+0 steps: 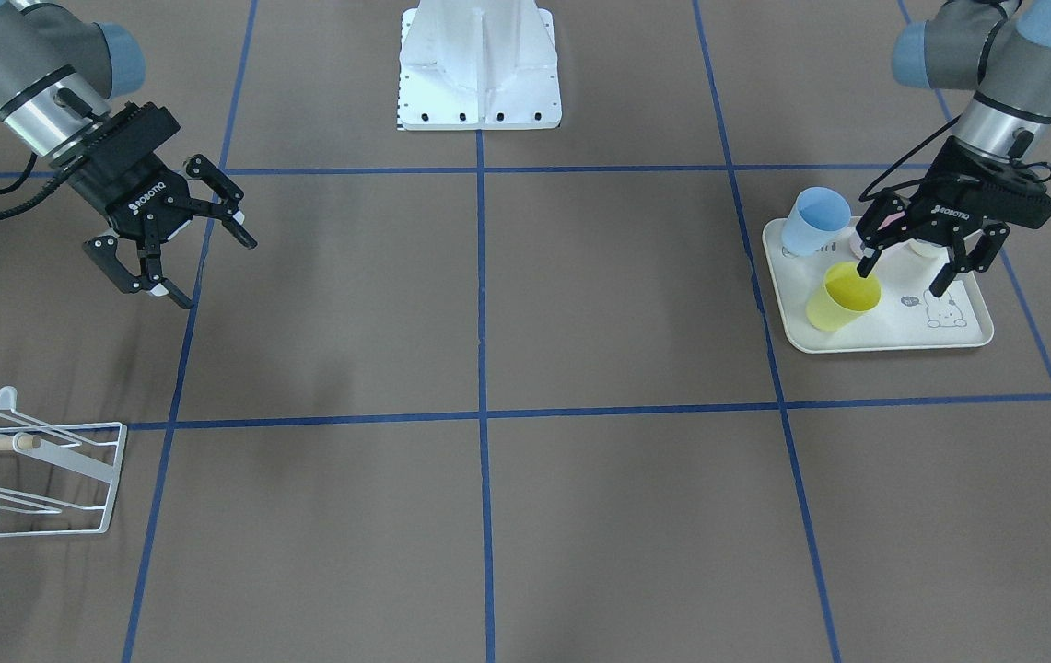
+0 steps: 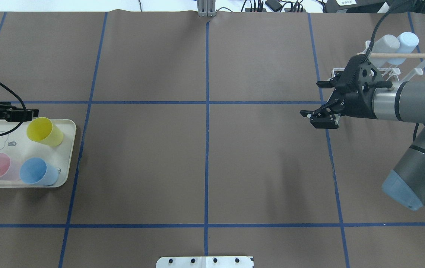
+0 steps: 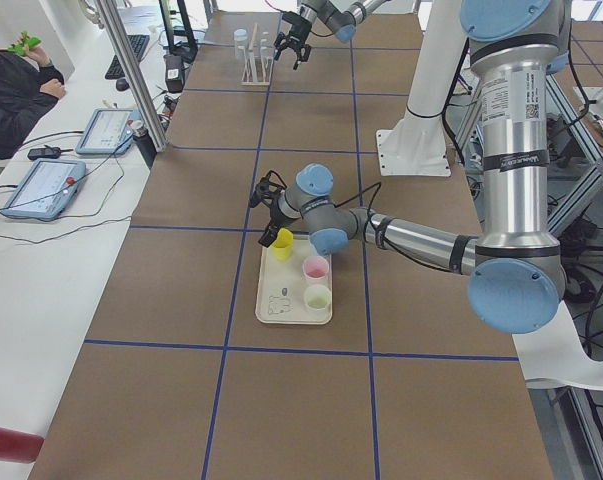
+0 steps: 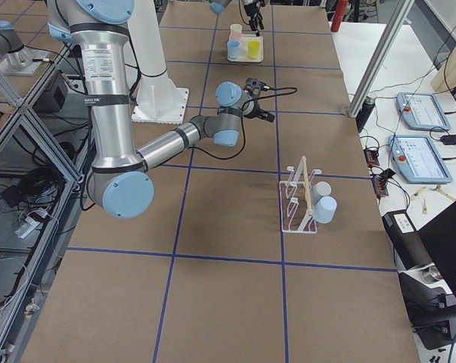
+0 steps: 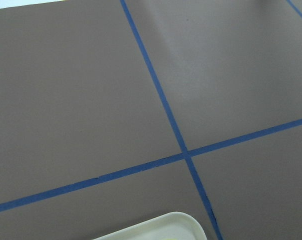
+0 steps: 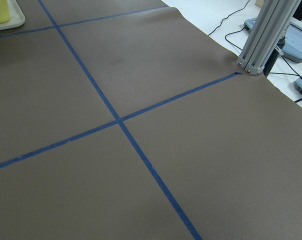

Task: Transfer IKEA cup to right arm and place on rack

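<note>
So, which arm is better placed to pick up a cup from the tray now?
The left. Its open end effector hangs over the tray, one finger at the yellow cup's rim. The right end effector, also open, is far across the table, nearer the rack.

The matte brown paper-covered worktop (image 5: 80, 100) fills nearly the whole view. Two strips of blue tape (image 5: 187, 154) cross on it right of centre, one running steeply, the other slanting gently. The rounded corner of a cream plastic tray (image 5: 166, 227) juts in at the bottom edge, just beside the crossing.
</note>
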You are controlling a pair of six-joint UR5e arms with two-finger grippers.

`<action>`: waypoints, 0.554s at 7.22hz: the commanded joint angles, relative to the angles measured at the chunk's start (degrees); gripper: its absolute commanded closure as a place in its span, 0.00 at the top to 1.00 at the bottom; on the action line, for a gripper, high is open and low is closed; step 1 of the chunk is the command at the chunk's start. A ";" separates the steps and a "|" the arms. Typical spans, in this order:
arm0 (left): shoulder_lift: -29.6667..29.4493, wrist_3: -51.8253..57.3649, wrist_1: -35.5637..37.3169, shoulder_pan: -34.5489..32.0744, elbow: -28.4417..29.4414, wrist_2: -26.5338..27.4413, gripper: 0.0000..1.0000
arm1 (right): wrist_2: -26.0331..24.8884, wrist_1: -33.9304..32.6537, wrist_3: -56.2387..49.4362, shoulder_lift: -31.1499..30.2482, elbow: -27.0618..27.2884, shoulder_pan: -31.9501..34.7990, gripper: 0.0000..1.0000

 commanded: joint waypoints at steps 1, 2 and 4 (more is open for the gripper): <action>-0.71 -0.18 -0.03 1.09 2.63 0.71 1.00 | 0.06 0.11 0.12 0.06 0.15 -0.64 1.00; -0.45 -0.18 -0.03 1.79 2.63 1.41 1.00 | 0.06 0.11 0.13 -0.03 0.06 -0.73 1.00; 0.17 -0.27 -0.03 3.11 2.63 3.25 0.85 | 0.06 0.11 0.13 -0.03 0.06 -1.08 1.00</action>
